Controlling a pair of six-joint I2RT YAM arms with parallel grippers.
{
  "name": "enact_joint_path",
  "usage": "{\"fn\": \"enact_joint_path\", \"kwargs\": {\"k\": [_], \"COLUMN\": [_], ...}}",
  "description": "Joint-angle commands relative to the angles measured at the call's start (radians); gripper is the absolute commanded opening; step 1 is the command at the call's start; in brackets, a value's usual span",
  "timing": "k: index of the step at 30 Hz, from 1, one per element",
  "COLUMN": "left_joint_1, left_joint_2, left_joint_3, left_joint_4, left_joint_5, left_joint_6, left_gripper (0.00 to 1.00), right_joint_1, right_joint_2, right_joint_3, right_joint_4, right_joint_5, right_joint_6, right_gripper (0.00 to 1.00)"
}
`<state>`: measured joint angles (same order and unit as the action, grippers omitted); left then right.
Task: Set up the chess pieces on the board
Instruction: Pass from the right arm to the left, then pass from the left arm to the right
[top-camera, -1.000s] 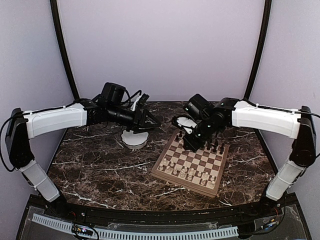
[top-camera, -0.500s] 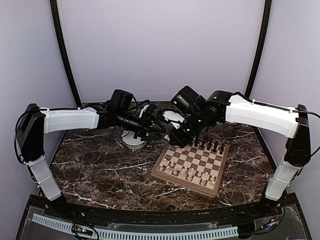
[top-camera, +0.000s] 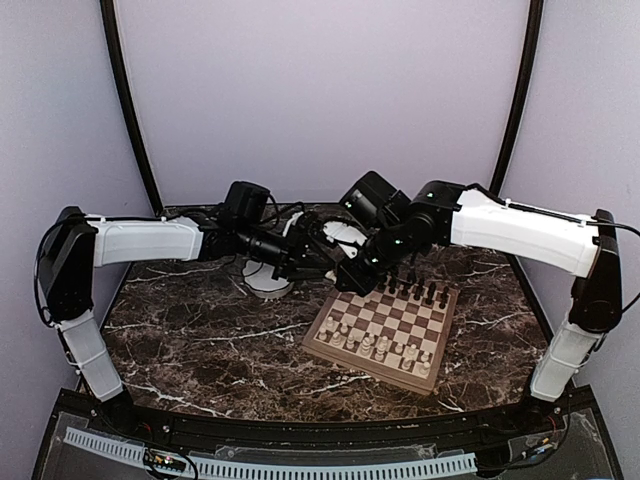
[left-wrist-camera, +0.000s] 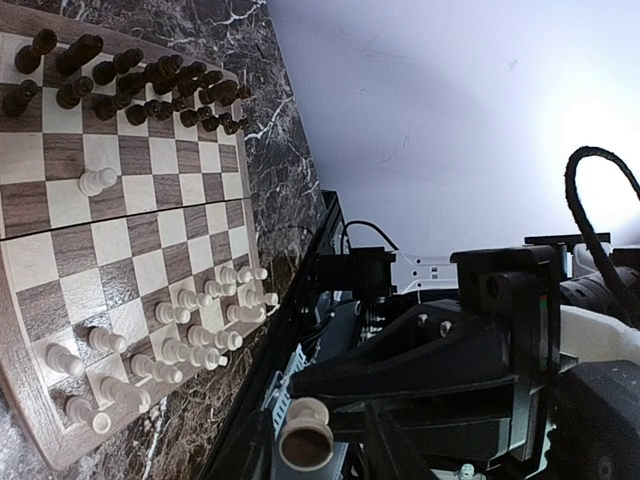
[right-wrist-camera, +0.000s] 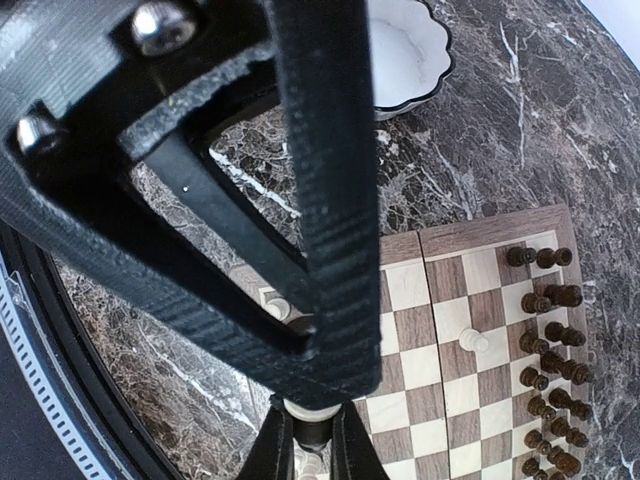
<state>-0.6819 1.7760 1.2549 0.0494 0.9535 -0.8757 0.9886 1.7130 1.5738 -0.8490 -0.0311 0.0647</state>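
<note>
since a second before, right gripper (right-wrist-camera: 310, 440) and left gripper (top-camera: 325, 255) had met by the board's (top-camera: 362, 365) far left corner; right pinched a pale piece (right-wrist-camera: 308, 410), left's jaws stood apart; ranks looked nearly full, one pawn (left-wrist-camera: 97, 181) stray

Our two arms meet tip to tip at the centre.

We hold our left arm (top-camera: 140, 240) stretched in from the left, forearm nearly level and wrist pointing right. Our right arm (top-camera: 520, 230) reaches in from the right, forearm rising slightly to the left. The left gripper (top-camera: 325, 255) and the right gripper (top-camera: 348, 282) sit just beside each other, and the left's black finger (right-wrist-camera: 320, 200) crosses close in front of our right wrist camera. Our right fingers (right-wrist-camera: 277, 450) are pinched on a pale chess piece (left-wrist-camera: 305, 446). Our left jaws stand apart.
</note>
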Motion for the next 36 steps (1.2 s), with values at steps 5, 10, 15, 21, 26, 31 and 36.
{"fn": "enact_joint_path", "kwargs": {"k": [5,10,15,21,26,31,36], "left_joint_1": [-0.014,-0.014,-0.009,0.01,0.015,0.015,0.016], "left_joint_2": [0.007,0.008,0.008,-0.001,0.0,0.007,0.034], "left_joint_3": [-0.002,0.0,0.035,0.075,0.083,0.085,0.083], "left_joint_4": [0.031,0.038,0.047,0.242,0.417,0.507,0.604], "left_joint_5": [0.041,0.046,0.06,0.047,0.008,-0.012,-0.014], "left_joint_6": [-0.01,-0.014,-0.034,-0.175,-0.279,-0.325,-0.397], "left_gripper": [0.29,0.19,0.1,0.07,0.08,0.08,0.08], "right_joint_1": [0.012,0.013,0.006,-0.104,-0.262,-0.288,-0.288], "right_joint_2": [-0.005,-0.007,-0.069,-0.315,-0.475,-0.458,-0.398], "right_joint_3": [0.032,0.034,0.03,-0.157,-0.438,-0.537,-0.504], "right_joint_4": [0.013,0.011,0.03,0.328,0.697,0.856,0.864], "right_joint_5": [0.005,0.011,0.008,-0.118,-0.308,-0.419,-0.477], "right_joint_6": [0.002,0.003,0.024,0.246,0.554,0.706,0.707], "right_gripper": [0.01,0.01,0.14,0.43,0.5,0.51,0.51]}}
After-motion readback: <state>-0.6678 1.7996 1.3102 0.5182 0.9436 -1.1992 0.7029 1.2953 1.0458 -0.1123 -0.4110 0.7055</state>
